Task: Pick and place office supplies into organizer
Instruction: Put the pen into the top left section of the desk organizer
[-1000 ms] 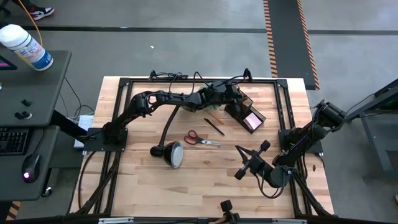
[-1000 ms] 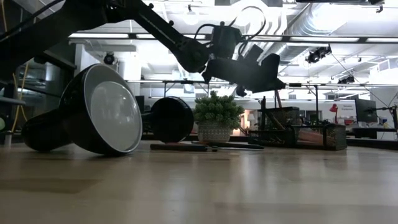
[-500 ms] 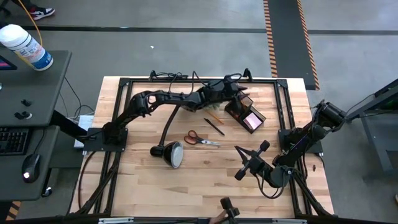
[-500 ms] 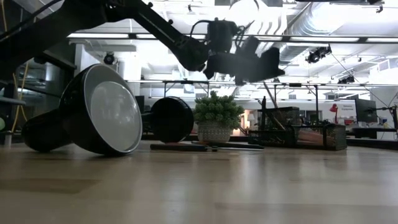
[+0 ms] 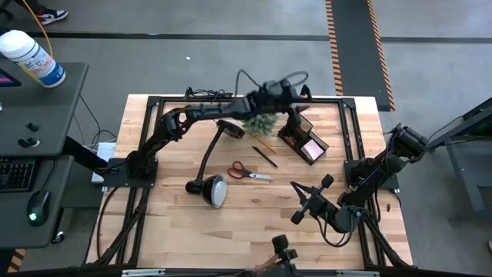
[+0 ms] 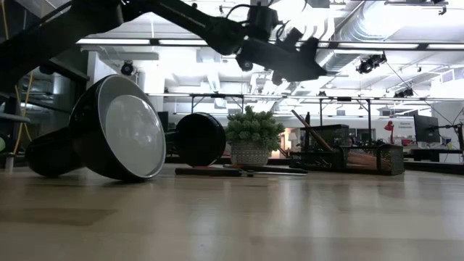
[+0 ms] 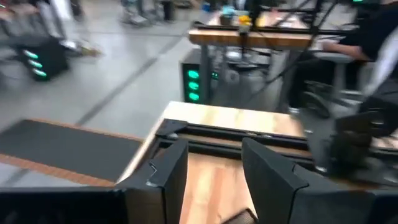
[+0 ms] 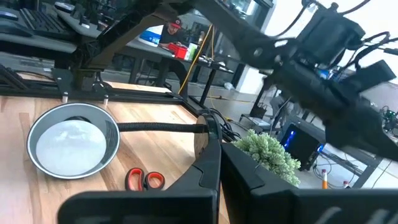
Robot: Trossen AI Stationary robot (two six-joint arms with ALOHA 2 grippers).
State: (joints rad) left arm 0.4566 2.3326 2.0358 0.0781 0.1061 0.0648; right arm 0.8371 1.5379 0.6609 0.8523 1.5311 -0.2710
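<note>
The left tool is carried high over the far edge of the worktop, raised above the plant and just behind the organizer. Its two dark, flat fingers are seen partly open in the left wrist view, with nothing between them.

The coming move is judged to turn on what lies toward the near side from this tool. The orange pencil and the dark pen are laid side by side just beside the organizer's left flank, both long axes running on a slant from far-left to near-right. The scissors are found a little nearer still, red handles to the left and steel blades pointing right, so their long axis runs almost straight across. All three lie flat on the wood, clear of one another. The right tool is judged the nearer to them.

The organizer is a dark, hard-walled box with compartments; a pink pad is already seated in one. The lamp, black with a glossy round head and ribbed gooseneck, is lying on its side.

The right tool is parked at the near right of the worktop, its fingers pressed together and empty.
</note>
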